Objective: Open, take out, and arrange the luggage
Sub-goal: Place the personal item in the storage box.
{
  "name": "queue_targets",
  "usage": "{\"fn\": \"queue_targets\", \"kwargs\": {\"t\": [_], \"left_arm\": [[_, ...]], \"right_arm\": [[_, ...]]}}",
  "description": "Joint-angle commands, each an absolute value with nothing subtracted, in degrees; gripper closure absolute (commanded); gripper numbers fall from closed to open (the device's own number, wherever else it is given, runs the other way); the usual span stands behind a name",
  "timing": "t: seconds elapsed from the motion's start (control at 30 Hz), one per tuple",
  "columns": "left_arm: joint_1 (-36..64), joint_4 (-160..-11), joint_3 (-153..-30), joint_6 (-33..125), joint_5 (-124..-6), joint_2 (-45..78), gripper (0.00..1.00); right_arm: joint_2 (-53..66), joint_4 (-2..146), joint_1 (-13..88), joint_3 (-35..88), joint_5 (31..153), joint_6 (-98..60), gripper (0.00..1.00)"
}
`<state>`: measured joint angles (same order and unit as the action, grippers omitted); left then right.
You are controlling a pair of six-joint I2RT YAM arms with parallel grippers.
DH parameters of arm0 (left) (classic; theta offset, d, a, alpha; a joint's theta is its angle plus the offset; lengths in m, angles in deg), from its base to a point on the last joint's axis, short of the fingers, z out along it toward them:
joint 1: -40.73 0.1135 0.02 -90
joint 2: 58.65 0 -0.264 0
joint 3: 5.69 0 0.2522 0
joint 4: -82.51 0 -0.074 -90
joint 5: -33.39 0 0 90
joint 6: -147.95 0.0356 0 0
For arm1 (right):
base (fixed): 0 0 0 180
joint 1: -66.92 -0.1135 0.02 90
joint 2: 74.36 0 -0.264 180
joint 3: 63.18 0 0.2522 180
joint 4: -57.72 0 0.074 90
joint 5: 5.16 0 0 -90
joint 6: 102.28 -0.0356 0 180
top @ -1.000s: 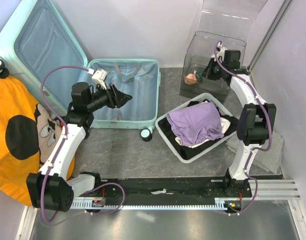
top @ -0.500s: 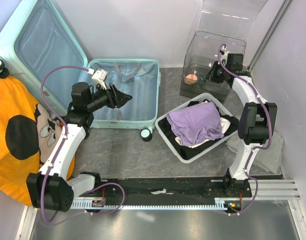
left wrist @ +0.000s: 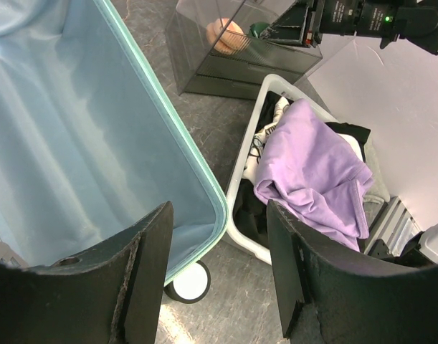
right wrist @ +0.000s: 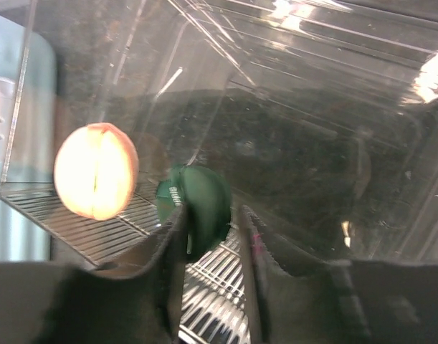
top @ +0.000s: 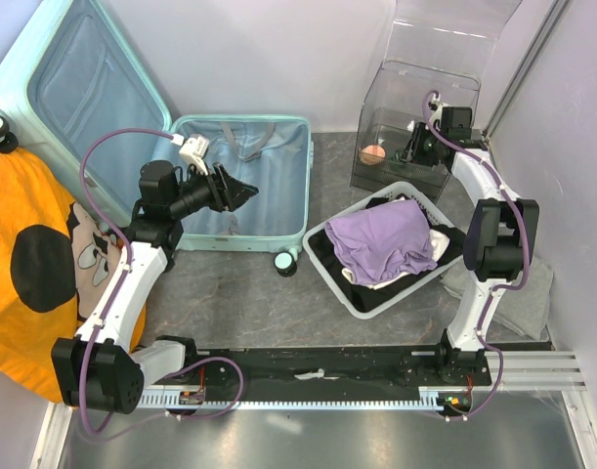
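Observation:
The mint suitcase [top: 278, 176] lies open on the floor with its lid [top: 93, 88] leaning against the back wall. Its pale blue lining [left wrist: 75, 143] shows nothing inside. My left gripper [top: 244, 191] hovers open and empty over the suitcase's right part; in the left wrist view it [left wrist: 217, 236] frames the suitcase rim and a wheel [left wrist: 188, 281]. My right gripper [top: 412, 149] reaches into the clear plastic box [top: 430, 78]. Its jaws [right wrist: 211, 215] stand a little apart, with a dark green round object [right wrist: 201, 204] at the left fingertip on a wire rack. A peach-coloured object [right wrist: 95, 170] lies to its left.
A white mesh basket [top: 322, 259] right of the suitcase holds a purple garment [top: 381, 239] over black and white clothes. An orange cartoon-face cushion [top: 34, 244] fills the left side. A grey cloth [top: 533, 293] lies at the right wall. The arm rail runs along the near edge.
My right gripper has shifted slightly to the right inside the clear box, away from the peach-coloured object. The left arm has not moved.

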<state>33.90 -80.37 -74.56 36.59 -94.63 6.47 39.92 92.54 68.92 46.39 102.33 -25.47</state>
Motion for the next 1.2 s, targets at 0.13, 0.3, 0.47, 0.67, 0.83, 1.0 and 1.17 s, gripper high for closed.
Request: {"fn": "queue_targets", "kwargs": {"t": [0.13,0.3,0.47,0.67,0.83,1.0,1.17], "left_arm": [[34.23,-81.27,-76.23,37.12,-95.81,6.74,0.38],[34.14,-81.27,-76.23,37.21,-95.72,6.83,0.38],[34.14,-81.01,-76.23,37.38,-95.11,6.57,0.38],[34.14,-80.92,-76.14,37.47,-94.67,6.39,0.37],[34.14,-80.92,-76.14,37.47,-94.49,6.48,0.37],[34.14,-80.92,-76.05,37.47,-94.32,6.48,0.37],[34.14,-79.61,-76.14,38.61,-92.3,6.3,0.37]], "right_arm": [[40.25,93.63,68.85,48.49,99.95,-23.8,0.45],[39.64,94.07,68.85,49.01,98.11,-23.44,0.3],[37.27,94.07,68.85,48.84,96.88,-23.27,0.21],[33.49,92.58,68.85,47.44,95.65,-23.44,0.22],[31.11,91.87,68.85,45.94,93.28,-23.53,0.25],[29.01,90.82,68.85,44.71,93.71,-23.97,0.26],[21.64,80.93,67.97,36.64,96.87,-26.17,0.29]]}}
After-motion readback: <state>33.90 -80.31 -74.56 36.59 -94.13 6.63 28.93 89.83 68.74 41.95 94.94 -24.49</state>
